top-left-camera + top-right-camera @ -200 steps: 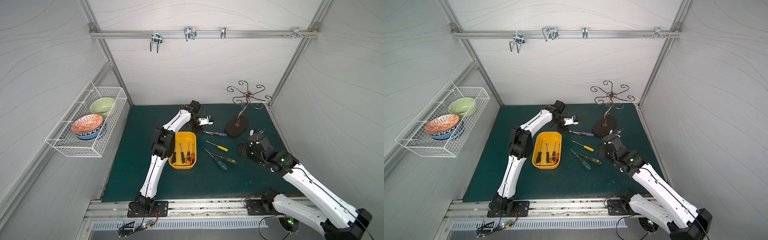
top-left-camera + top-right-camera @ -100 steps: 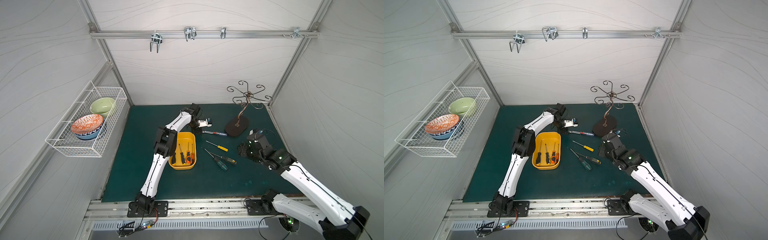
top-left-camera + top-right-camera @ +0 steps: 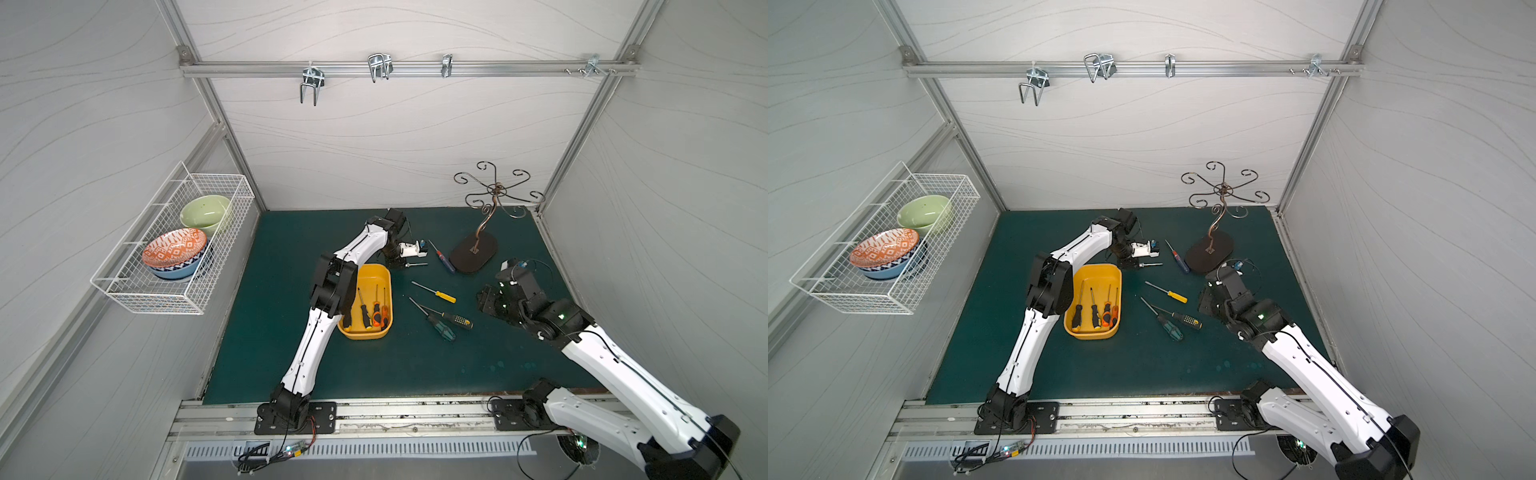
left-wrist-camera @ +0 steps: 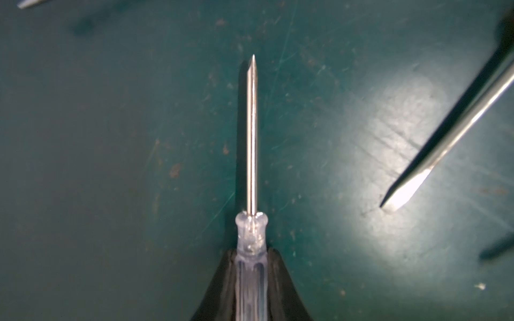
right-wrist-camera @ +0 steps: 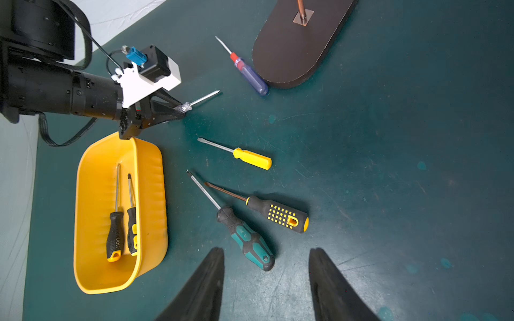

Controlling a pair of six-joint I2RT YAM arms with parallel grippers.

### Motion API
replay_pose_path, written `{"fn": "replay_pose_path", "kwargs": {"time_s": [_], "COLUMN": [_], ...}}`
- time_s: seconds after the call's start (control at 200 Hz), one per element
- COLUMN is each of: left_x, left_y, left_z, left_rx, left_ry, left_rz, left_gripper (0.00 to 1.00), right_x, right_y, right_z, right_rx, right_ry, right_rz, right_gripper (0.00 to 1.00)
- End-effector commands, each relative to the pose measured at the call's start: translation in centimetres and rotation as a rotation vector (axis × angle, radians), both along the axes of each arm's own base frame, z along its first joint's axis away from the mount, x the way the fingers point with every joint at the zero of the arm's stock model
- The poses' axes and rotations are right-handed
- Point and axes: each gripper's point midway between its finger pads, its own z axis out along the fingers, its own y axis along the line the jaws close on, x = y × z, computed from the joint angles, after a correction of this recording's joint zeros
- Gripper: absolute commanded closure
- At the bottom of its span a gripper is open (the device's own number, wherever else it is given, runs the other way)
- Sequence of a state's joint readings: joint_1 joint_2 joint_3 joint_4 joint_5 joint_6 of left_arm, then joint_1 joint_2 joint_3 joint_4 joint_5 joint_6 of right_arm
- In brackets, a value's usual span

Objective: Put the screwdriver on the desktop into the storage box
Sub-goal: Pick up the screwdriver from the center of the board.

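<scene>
1. We are seeing the left tool (image 4: 251,254) clamping the screwdriver (image 4: 252,133) by its clear fluted handle; the thin steel shaft is ending in a pointed tip.
2. It is sitting close over the worktop (image 3: 266,311), mid-frame in both top views, just beyond the yellow storage box (image 5: 151,194).
3. The right tool (image 5: 267,250) is hanging with its fingers apart.

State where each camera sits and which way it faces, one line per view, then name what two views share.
Top views: high over the front rail, looking down at the desktop; left arm and right arm show in both top views.
Left wrist: behind the left claw, looking along the clear-handled screwdriver it grips; only its fingers show.
Right wrist: behind the open right claw, looking down at loose screwdrivers and the storage box; its fingers show.
Shared: both wrist views show the clear-handled screwdriver.
</scene>
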State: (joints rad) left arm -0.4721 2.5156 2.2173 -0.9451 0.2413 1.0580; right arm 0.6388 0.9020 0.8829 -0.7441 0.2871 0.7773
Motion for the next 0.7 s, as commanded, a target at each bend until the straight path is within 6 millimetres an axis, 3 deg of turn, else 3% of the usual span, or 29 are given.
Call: {"fn": "replay_pose_path", "kwargs": {"time_s": [0.0, 0.16, 0.295, 0.435, 0.535, 0.63, 0.695], "left_x": [-3.1, -4.1, -4.1, -3.5, -4.0, -4.1, -4.6], "left_y": [0.4, -0.5, -2.4, -4.3, -5.4, -5.8, -5.2], "left_z": [-0.8, 1.1, 4.2, 8.5, 12.7, 16.8, 18.3], "left_rx": [0.105, 0.073, -0.023, -0.168, -0.301, -0.424, -0.484], "left_ry": [0.036, 0.003, -0.049, -0.103, -0.125, -0.175, -0.180], "left_rz": [-0.153, -0.160, -0.121, -0.022, 0.028, 0.110, 0.206], "left_gripper": [0.96, 1.00, 1.00, 1.00, 1.00, 1.00, 1.00], "right_x": [-0.6, -0.9, -1.3, -1.6, -1.8, -1.9, -1.9], "right_y": [-0.8, -1.0, -1.4, -1.9, -2.3, -2.4, -2.4], "right_z": [-0.1, 0.1, 0.4, 0.8, 1.1, 1.4, 1.6], "right_rx": [-0.008, 0.000, 0.007, 0.008, 0.006, 0.011, 0.018], "right_ry": [-0.001, -0.010, -0.021, -0.041, -0.052, -0.061, -0.068], "right_rz": [-0.009, -0.010, -0.014, -0.023, -0.027, -0.028, -0.028], "right_gripper": [0.48, 0.48, 0.48, 0.49, 0.49, 0.49, 0.49]}}
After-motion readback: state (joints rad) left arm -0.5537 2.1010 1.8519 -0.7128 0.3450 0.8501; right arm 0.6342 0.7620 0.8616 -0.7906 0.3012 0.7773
